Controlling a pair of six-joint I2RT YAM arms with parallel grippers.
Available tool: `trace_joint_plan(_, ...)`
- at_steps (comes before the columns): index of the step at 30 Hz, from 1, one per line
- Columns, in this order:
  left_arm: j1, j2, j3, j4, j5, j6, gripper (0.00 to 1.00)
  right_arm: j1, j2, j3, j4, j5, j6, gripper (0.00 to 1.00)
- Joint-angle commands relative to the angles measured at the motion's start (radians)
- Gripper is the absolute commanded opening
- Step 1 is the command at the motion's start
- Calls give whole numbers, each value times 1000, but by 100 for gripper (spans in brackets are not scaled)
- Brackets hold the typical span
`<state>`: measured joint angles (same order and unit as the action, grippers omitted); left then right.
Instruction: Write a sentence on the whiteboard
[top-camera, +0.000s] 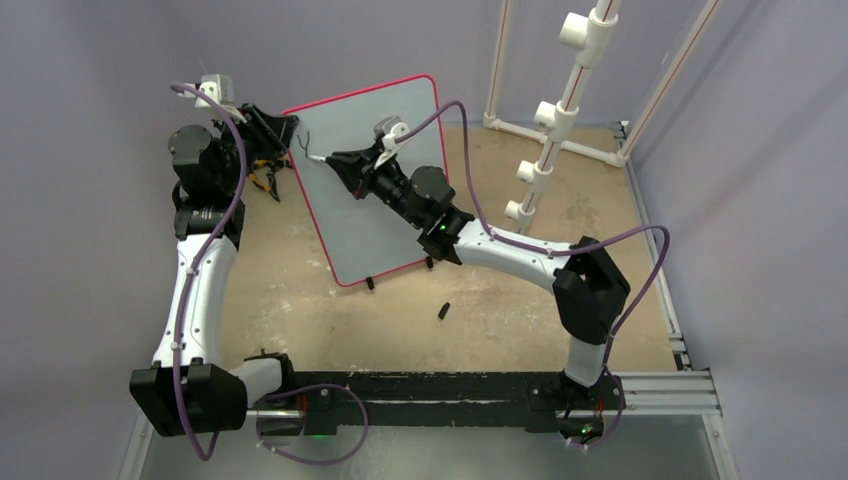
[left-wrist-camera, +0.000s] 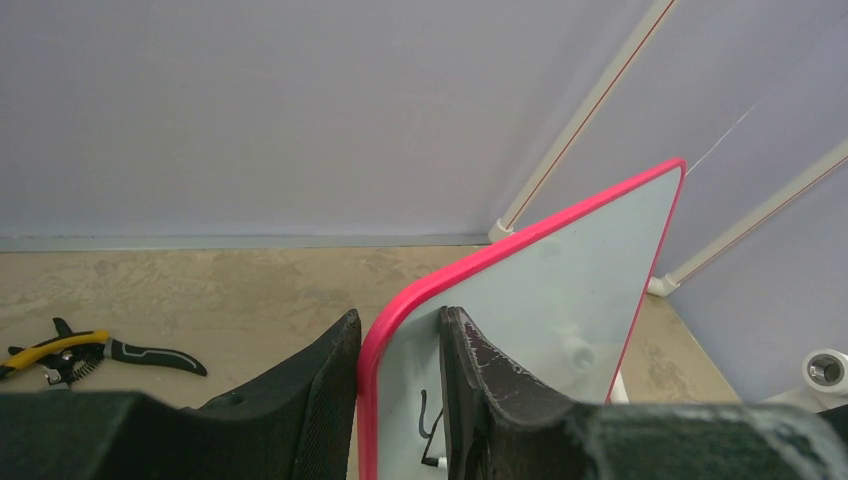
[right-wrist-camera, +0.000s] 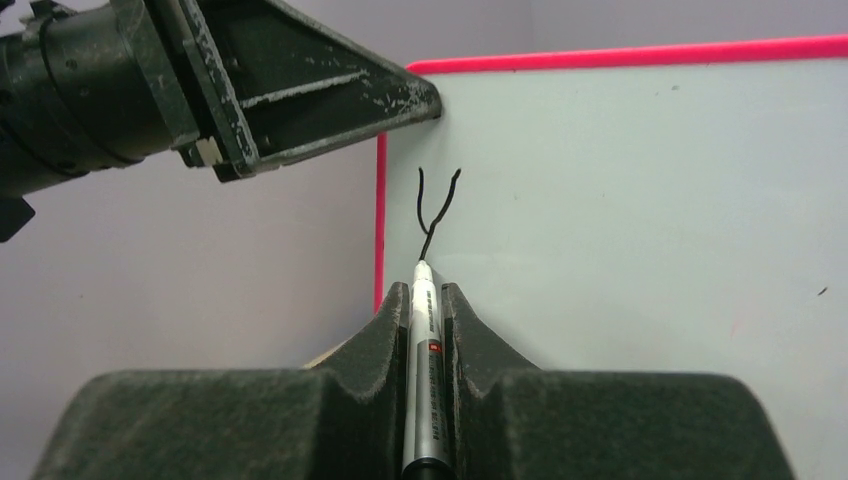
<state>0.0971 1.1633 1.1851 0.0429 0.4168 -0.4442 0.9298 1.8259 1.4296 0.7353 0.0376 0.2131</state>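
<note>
- The tabletop (top-camera: 520, 300) is mottled tan, closed in by lilac walls. A white pipe frame (top-camera: 560, 110) stands beyond and to the right of the right gripper (top-camera: 335, 160).
- Yellow-handled pliers (left-wrist-camera: 90, 352) lie on the tabletop below the left gripper (left-wrist-camera: 400, 330). A small black cap (top-camera: 443, 310) lies below the right forearm.
- The whiteboard (top-camera: 350, 220) stands on its black feet with its white face turned toward the right gripper. Its upper left corner sits between the left gripper's fingers.
- The left gripper pinches the board's pink rim, one finger on the face and one behind it.
- The right gripper is pressed together on a marker (right-wrist-camera: 424, 340). The marker's long axis runs along the fingers, and its tip points straight ahead past the fingertips.
- The sentence (right-wrist-camera: 437, 205) is only a black Y-shaped stroke directly ahead of the marker tip, which touches its foot, just below the left gripper's finger.
- The left arm rises along the table's left side, with its wrist bent toward the board.
- The right arm folds at the elbow and reaches leftward across the table.
</note>
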Motion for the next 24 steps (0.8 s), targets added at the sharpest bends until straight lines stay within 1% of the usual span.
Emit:
trace_joint_plan(1,-5,-11,2,17,33,9,31,1,-26,-43,-10,22,-7,0)
trace_joint_plan(9,-5,-10,2,17,33,8,31,4,-67,-95,-3,7,-9,0)
trace_joint_plan(15,-5,-8,2,17,33,8,31,4,-129,-122,75,-35,-4,0)
trace_joint_plan(18,-5,-7,3,17,33,9,31,3,-145,-119,98,-22,-6,0)
trace_joint_plan(24,-4,-7,2,17,35,7,31,3,-116,-64,68,-7,-16,0)
